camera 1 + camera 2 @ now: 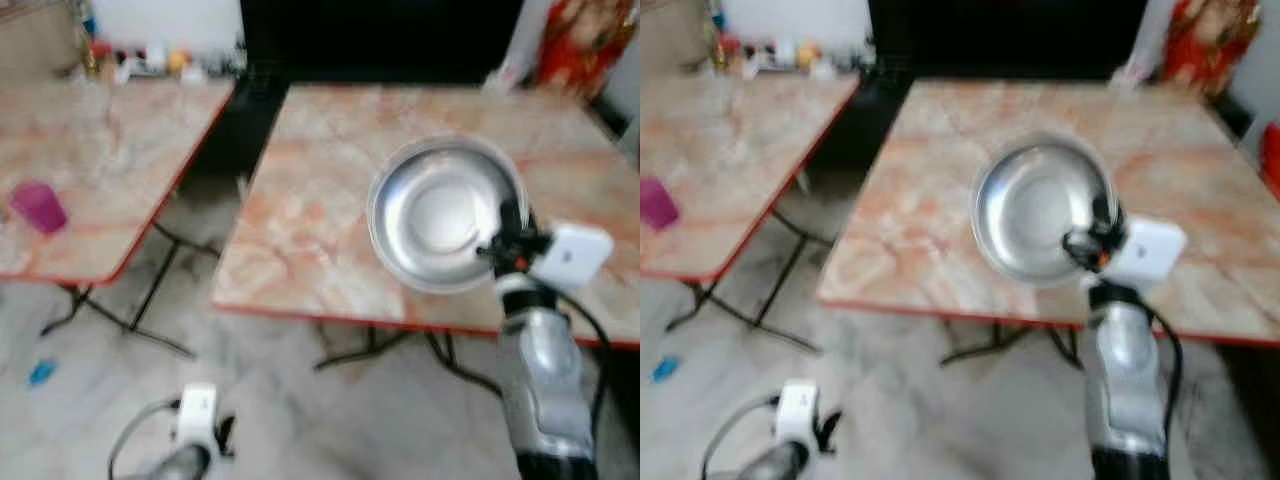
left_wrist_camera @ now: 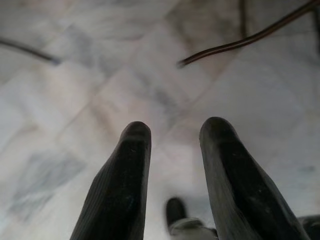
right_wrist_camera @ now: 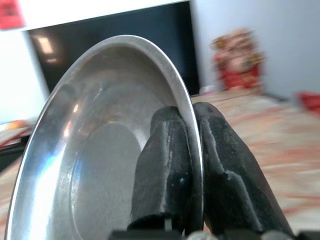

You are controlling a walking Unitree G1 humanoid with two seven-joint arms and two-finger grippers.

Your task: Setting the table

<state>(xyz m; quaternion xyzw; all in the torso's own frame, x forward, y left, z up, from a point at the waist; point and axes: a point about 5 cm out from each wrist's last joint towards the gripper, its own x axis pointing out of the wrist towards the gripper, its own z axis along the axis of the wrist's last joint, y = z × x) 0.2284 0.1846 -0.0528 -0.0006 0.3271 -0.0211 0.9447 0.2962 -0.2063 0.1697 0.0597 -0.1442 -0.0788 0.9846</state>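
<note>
Marbled desk (image 1: 330,180) stands ahead, its front edge red. Steel plate (image 1: 440,215) is held above it, tilted, rim pinched by the right claw (image 3: 192,145). Left claw (image 2: 172,165) hangs idle over the tiled floor, fingers slightly parted. Step in hand: carrying. Next move likely requires levelling and lowering the plate onto the desk.
</note>
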